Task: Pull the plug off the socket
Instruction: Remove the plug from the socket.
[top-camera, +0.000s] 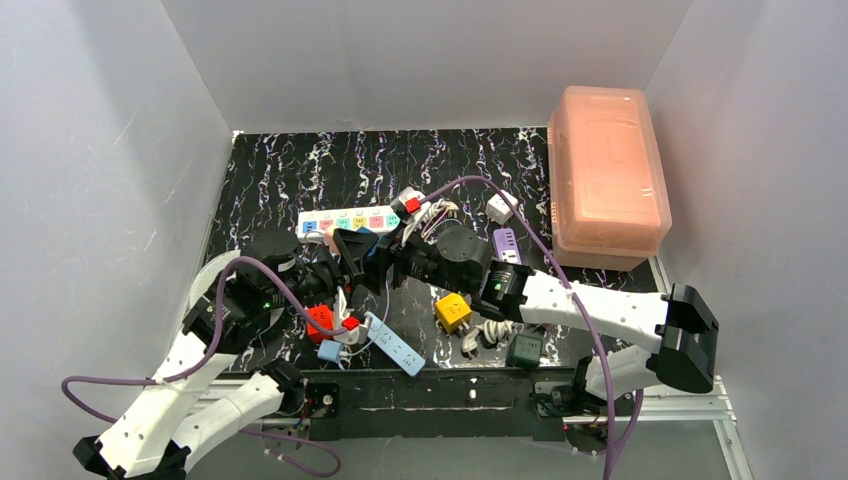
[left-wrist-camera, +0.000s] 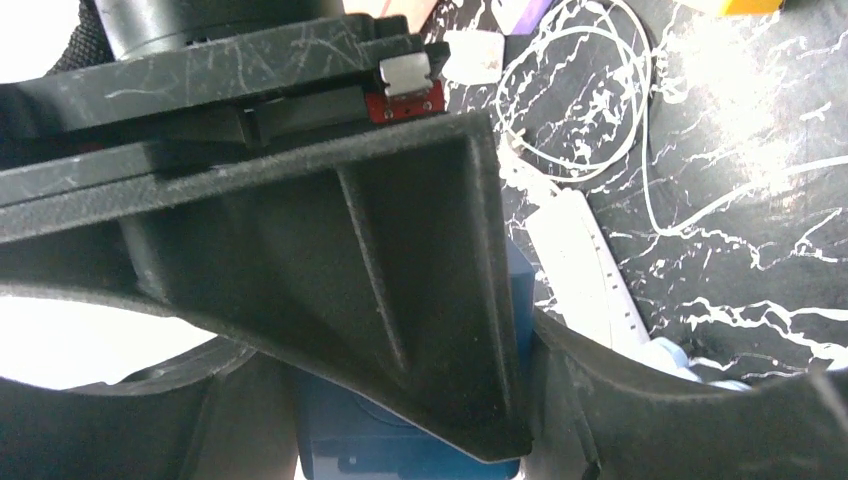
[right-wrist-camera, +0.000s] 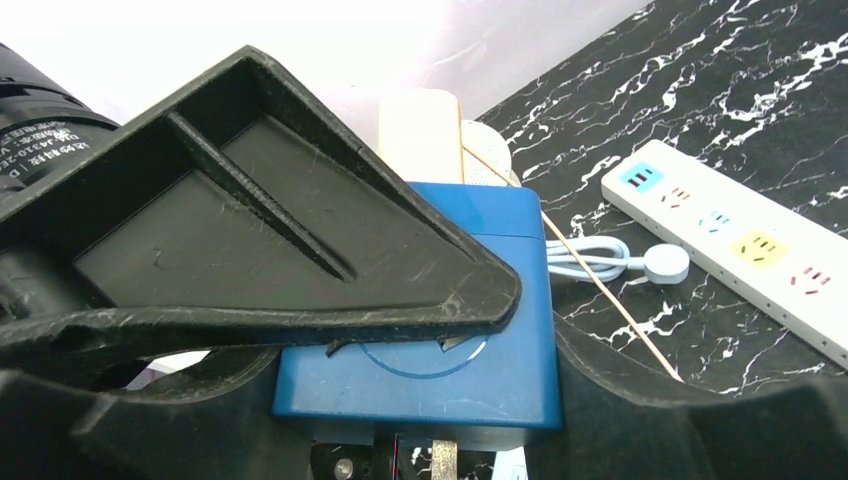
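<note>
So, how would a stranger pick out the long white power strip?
Find the big pink box at the far right of the black marbled table, then look left. The power strip lies crosswise near the middle. Unlike the slim light-blue strip and short purple strip, it is long and white with pastel outlet faces.

On the table (top-camera: 280, 170), the socket (top-camera: 345, 221) lies centre-rear, a lidded box (top-camera: 608, 175) at the right rear, the plug (right-wrist-camera: 440, 370) just before the socket, and a slim strip (top-camera: 395, 343) nearer the front.
</note>
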